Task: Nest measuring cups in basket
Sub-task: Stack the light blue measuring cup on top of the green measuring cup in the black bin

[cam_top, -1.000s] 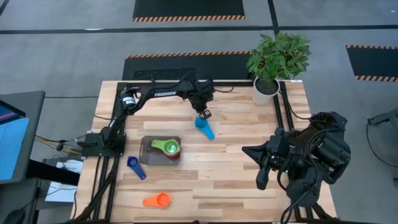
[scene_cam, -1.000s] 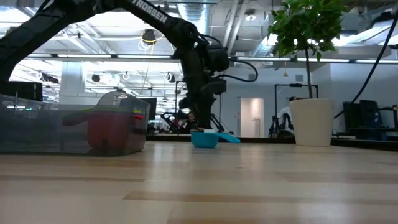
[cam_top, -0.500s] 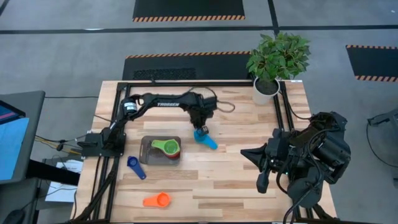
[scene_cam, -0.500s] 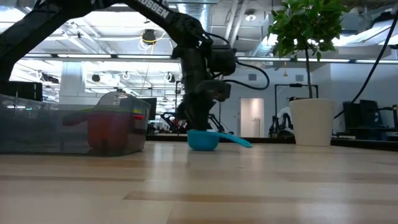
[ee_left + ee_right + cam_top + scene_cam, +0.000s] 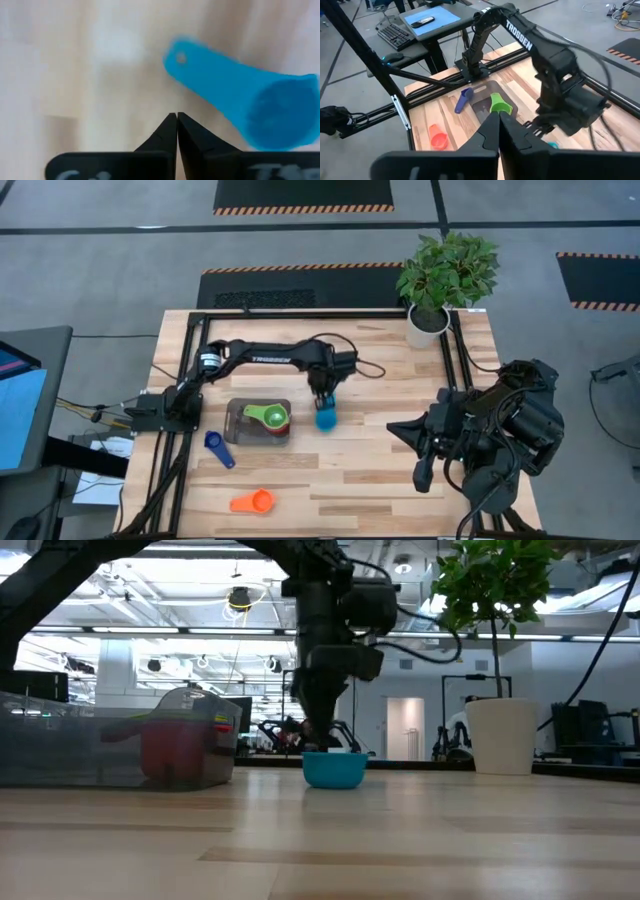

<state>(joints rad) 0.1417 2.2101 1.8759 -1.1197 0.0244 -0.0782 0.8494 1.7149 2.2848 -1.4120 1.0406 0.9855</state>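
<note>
The light blue measuring cup stands upright on the table, right of the basket. In the left wrist view its handle lies just beyond my shut left gripper, which points down at the table on the cup's far side. The dark grey basket holds the green cup on top of a red one. The dark blue cup and the orange cup lie on the table nearer the front edge. My right gripper is shut and hovers at the table's right near corner. My left gripper's shut fingertips come down from above, close beside the handle of the light blue cup. Whether they touch it, I cannot tell. The cup's base rests on the table.
A white plant pot with a leafy plant stands at the far right corner. Black rails run along the table's left, right and far sides. Bare wood lies between the light blue cup and my right arm.
My left gripper has moved toward the near edge with its fingers shut. The light blue cup has slid ahead of it toward the near edge, ending beside the basket. It has also turned about: its handle no longer points toward the right.
</note>
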